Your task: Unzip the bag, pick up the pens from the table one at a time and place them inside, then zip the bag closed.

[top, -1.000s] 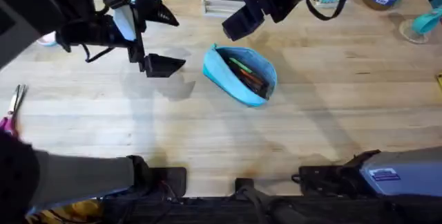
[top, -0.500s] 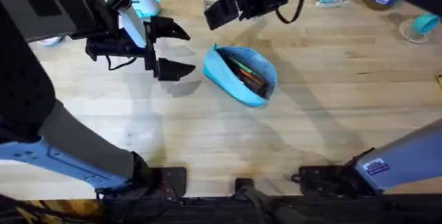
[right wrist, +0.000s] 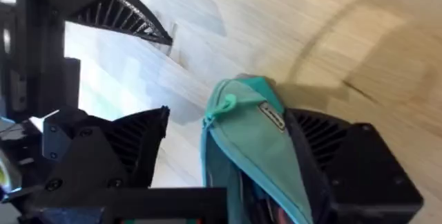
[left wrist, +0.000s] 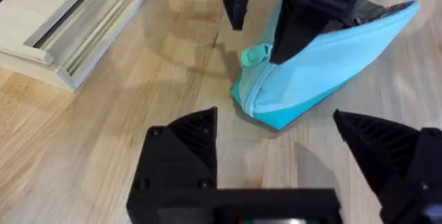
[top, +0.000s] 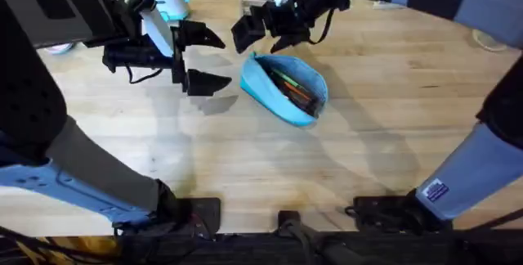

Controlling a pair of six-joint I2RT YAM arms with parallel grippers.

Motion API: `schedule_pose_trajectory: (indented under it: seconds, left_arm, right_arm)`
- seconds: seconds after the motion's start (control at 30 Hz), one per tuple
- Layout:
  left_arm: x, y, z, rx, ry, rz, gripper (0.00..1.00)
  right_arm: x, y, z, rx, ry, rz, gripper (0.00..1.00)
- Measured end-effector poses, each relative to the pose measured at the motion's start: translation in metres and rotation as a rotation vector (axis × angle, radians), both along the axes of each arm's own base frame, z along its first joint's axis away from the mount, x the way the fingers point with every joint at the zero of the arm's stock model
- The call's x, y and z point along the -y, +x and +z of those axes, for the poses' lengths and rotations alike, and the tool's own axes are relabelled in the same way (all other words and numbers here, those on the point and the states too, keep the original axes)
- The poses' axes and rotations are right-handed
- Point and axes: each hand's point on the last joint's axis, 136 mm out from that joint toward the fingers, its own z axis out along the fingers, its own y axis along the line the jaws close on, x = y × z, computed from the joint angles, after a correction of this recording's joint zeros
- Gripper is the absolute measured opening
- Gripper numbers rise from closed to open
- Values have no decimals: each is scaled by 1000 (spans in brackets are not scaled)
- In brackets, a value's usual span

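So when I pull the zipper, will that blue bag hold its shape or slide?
The bag is soft fabric gaping open, so it will probably buckle. It looks light, with only the pens inside, so it may slide on the smooth table unless the left end effector pins it.

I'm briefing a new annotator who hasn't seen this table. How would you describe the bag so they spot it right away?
Start at the table and go to its middle, just beyond centre. There, close to the right gripper, lies the bag. It is the only light blue fabric thing there, a long pouch lying unzipped with pens showing inside.
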Motion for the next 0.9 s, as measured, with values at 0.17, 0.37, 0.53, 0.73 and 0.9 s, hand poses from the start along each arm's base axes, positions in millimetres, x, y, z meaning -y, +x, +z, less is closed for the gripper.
schedule_pose_trajectory:
  seconds: [0.17,0.37,0.53,0.73,0.9]
  left_arm:
    - [0,0,0,0,0,0,990]
    - [0,0,0,0,0,0,993]
    - [0,0,0,0,0,0,993]
    - [0,0,0,0,0,0,993]
    - [0,0,0,0,0,0,993]
  right_arm:
    - [-9,-7,-2,-34,20,3,997]
    - [-32,-20,6,-53,87,58,997]
    - [-41,-23,14,-61,149,88,997]
    - [-41,-24,14,-65,153,90,833]
    - [-39,-22,12,-60,137,78,638]
